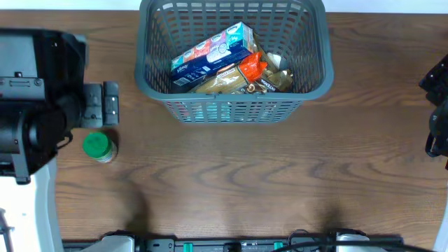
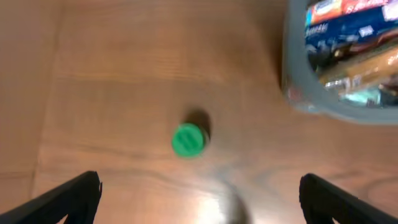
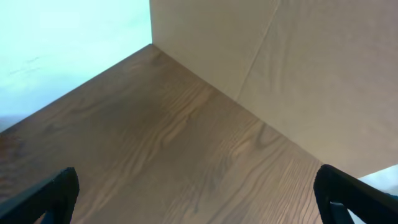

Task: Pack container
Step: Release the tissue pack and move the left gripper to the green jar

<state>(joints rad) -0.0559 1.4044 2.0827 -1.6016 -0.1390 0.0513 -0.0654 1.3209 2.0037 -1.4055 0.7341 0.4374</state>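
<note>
The grey-blue slatted container (image 1: 231,108) stands at the back middle of the table and holds a blue box, an orange packet and brown packets. Its rim shows in the left wrist view (image 2: 292,74). A small jar with a green lid (image 1: 98,146) stands on the table at the left, also in the left wrist view (image 2: 189,140). My left gripper (image 2: 199,199) is open and empty, held above the table just short of the jar. My right gripper (image 3: 196,196) is open and empty over bare wood at the far right edge.
The left arm's black body (image 1: 35,105) covers the table's left side. The right arm (image 1: 437,112) sits at the right edge. A beige wall (image 3: 280,56) borders the table corner in the right wrist view.
</note>
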